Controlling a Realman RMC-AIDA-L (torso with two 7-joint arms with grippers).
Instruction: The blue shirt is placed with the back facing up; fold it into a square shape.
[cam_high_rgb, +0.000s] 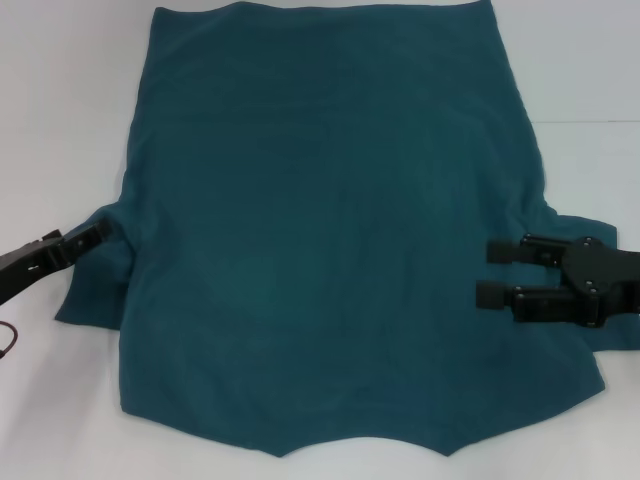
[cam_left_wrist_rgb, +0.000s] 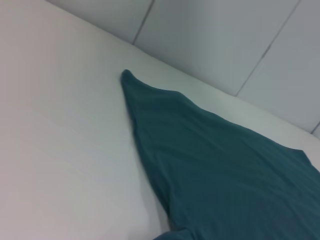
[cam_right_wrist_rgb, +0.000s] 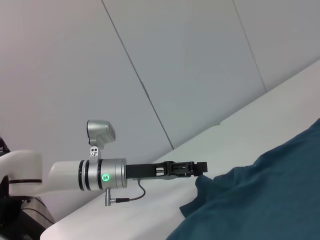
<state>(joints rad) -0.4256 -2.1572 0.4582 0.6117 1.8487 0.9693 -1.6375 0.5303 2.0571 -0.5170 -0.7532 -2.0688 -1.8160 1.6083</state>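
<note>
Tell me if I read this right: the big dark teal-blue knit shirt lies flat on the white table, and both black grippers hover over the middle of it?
Not quite. The dark teal-blue knit shirt does lie flat on the white table, but the head view shows the grippers at opposite sides: the left gripper at the left sleeve, the right gripper open over the right edge.

matt knit blue shirt (cam_high_rgb: 330, 230)

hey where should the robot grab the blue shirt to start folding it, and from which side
Probably by the two sleeves. The blue shirt lies flat, and its sleeves stick out past the body on either side, giving free edges. The left gripper is already at the left sleeve, coming from the left; the right gripper, fingers apart, is over the right edge, coming from the right.
</note>
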